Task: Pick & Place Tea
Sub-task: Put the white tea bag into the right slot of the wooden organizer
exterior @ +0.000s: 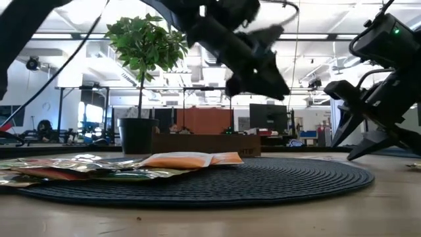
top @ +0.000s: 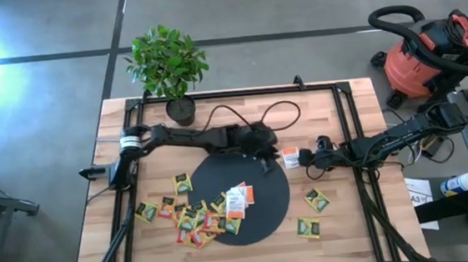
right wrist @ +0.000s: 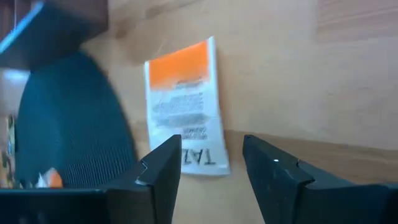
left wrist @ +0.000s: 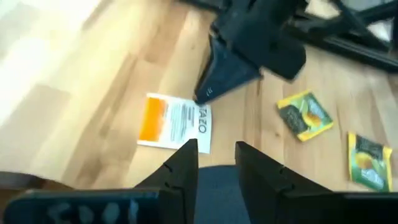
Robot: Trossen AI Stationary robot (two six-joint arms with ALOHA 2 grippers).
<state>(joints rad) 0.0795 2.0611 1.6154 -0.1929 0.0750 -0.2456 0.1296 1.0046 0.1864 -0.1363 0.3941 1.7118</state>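
The wooden table carries one round black mat, one potted plant at its far edge, and two dark arms reaching in from either side. The left gripper hangs above the mat's far rim, its two fingers a little apart with nothing between them. The right gripper sits low just beside the mat, its fingers partly open and empty, their tips at the edge of one white-and-orange tea sachet lying flat on the wood between the two grippers. Two green-and-yellow sachets lie apart on the bare wood on the right side of the mat. A small stack of white-and-orange sachets rests on the mat, and a loose heap of mixed sachets, roughly a dozen though overlaps prevent an exact count, spreads over the mat's left rim onto the table.
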